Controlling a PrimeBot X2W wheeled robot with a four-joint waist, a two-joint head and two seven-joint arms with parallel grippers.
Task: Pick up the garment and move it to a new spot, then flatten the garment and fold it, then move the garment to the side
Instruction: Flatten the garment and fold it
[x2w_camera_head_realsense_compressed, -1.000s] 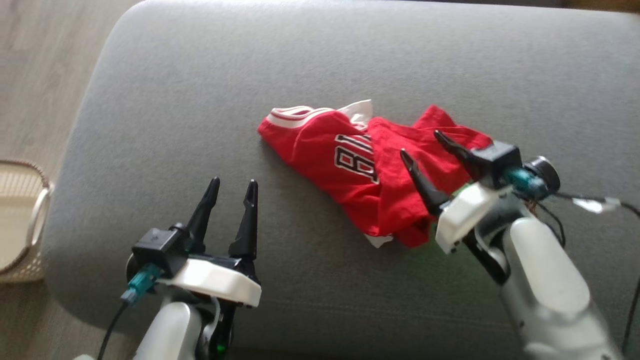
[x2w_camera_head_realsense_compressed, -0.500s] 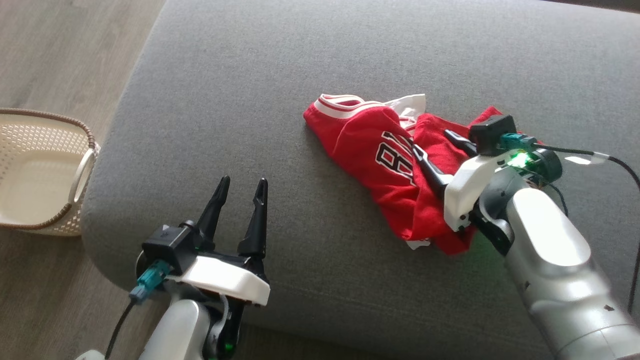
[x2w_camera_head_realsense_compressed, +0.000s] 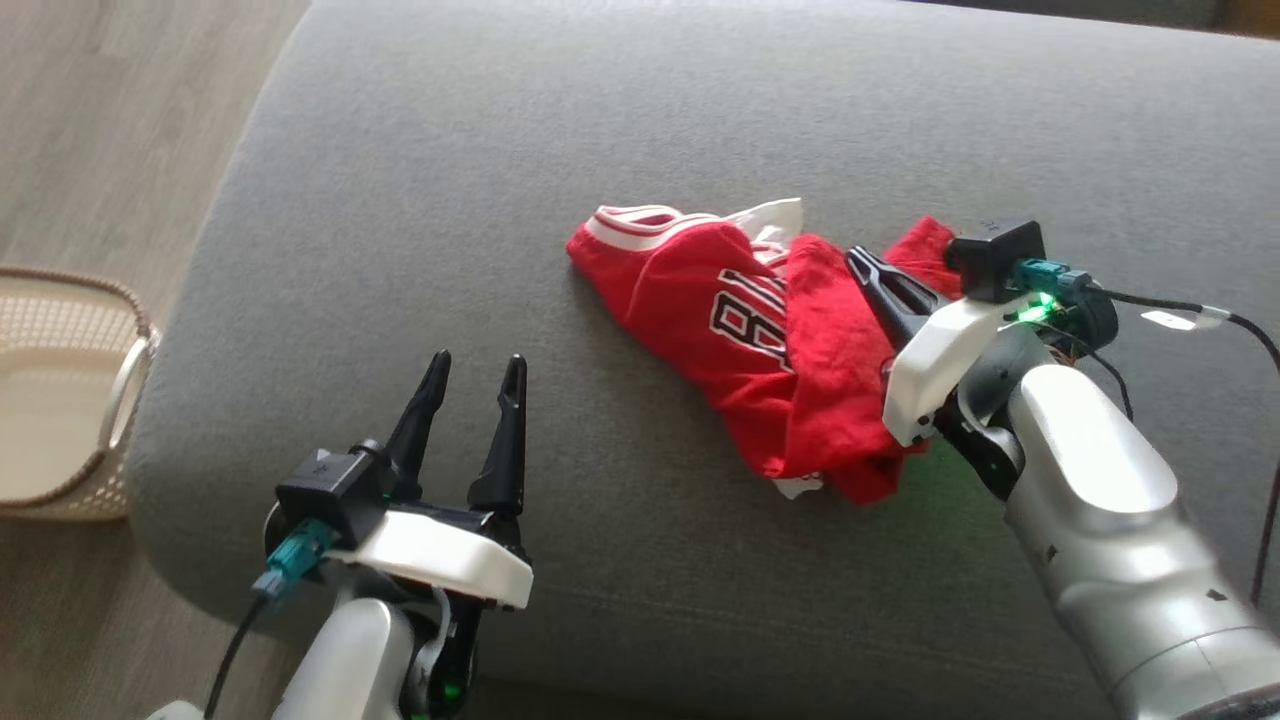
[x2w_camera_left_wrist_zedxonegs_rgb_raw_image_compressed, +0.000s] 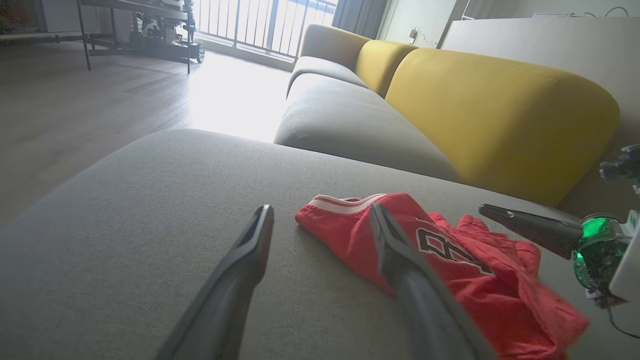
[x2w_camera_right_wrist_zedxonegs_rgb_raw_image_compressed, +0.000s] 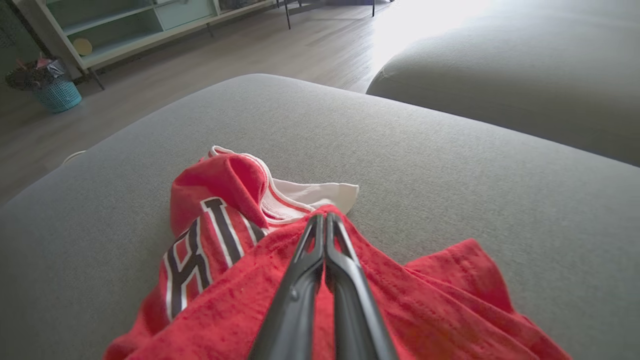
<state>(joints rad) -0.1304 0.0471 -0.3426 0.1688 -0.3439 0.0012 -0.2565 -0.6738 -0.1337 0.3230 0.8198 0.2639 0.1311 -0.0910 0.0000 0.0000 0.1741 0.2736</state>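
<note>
My right end effector (x2w_camera_head_realsense_compressed: 860, 262) slants in from the front-right, closed tight, tips above the crumpled red jersey (x2w_camera_head_realsense_compressed: 700, 300) mid sofa cushion (x2w_camera_head_realsense_compressed: 400, 200). My left end effector (x2w_camera_head_realsense_compressed: 478, 358) hovers wide near the front-left corner. The jersey's black lettering is partly folded and unreadable.

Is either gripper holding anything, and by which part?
Right gripper is shut on nothing, above the red garment; left gripper holds nothing.
</note>
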